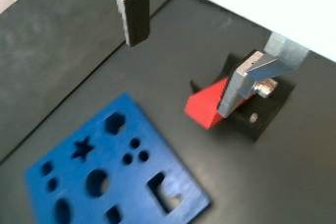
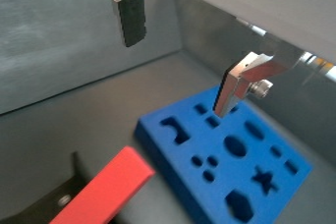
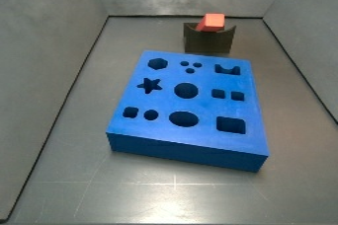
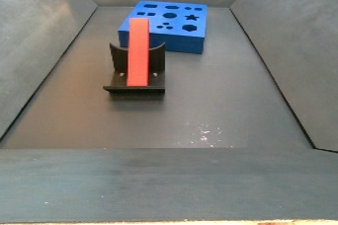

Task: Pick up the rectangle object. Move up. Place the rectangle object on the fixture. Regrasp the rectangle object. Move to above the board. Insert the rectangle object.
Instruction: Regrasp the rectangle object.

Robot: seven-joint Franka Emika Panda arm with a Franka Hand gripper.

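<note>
Grey walls enclose a dark floor (image 4: 224,101) on which the work is laid out. The rectangle object (image 4: 137,53), a red-orange bar, is seen resting on the fixture (image 4: 134,79), leaning upward from the base plate against the upright part. In a side view only its upper end (image 3: 211,22) shows above the fixture (image 3: 209,39). The board (image 3: 192,106), a thick blue slab with dark cut-outs, lies just beside the fixture, between it and the nearer camera in that view.

The gripper (image 1: 197,46) is held above the floor, clear of all parts. Its fingers (image 1: 133,17) are spread wide apart and nothing is held between them. In both wrist views the bar and the board are seen below, well apart from the pads. The gripper is not visible in either side view.

The placing step appears complete; the regrasp is judged to be next.

Possible faults from here:
- The bar is only leaned, not clamped. If one pad makes contact before the other, the bar may be pushed sideways or tipped off the fixture.
- If the bar is gripped off-centre or askew, it may be misaligned with the rectangular hole (image 3: 231,125) and jam at its edge.
- If the descent is too low, the fixture may be struck.
</note>
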